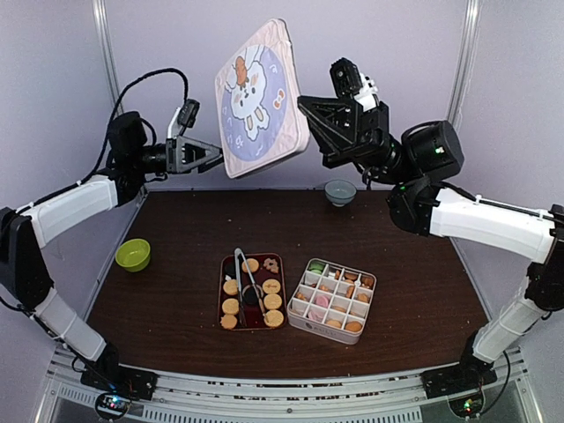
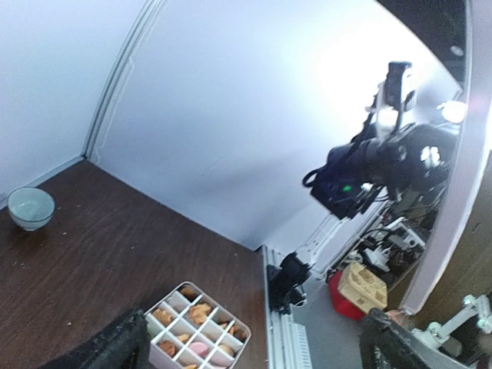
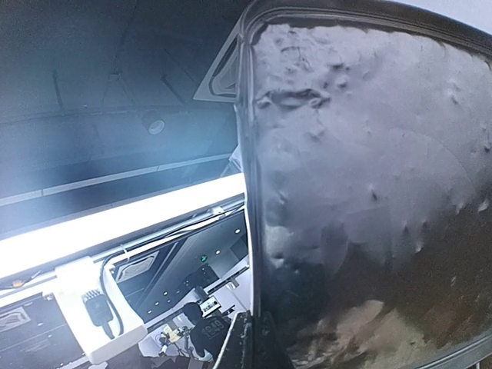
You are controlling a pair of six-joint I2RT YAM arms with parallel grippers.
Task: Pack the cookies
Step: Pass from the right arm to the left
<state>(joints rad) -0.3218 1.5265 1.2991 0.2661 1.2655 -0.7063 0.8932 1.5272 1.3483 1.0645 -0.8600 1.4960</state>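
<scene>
Above the far edge of the dark wooden bench (image 1: 176, 229), a square lid (image 1: 262, 97) printed with a cartoon rabbit hangs tilted in the air. On the bench, a green bowl (image 1: 133, 254) sits at the left edge and a grey-blue bowl (image 1: 340, 191) stands far back, right of centre. Near the middle, metal tongs (image 1: 248, 284) lie lengthwise on a dark red tray (image 1: 221, 275), with a pale tin (image 1: 319, 330) divided into small square compartments just to its right.
</scene>
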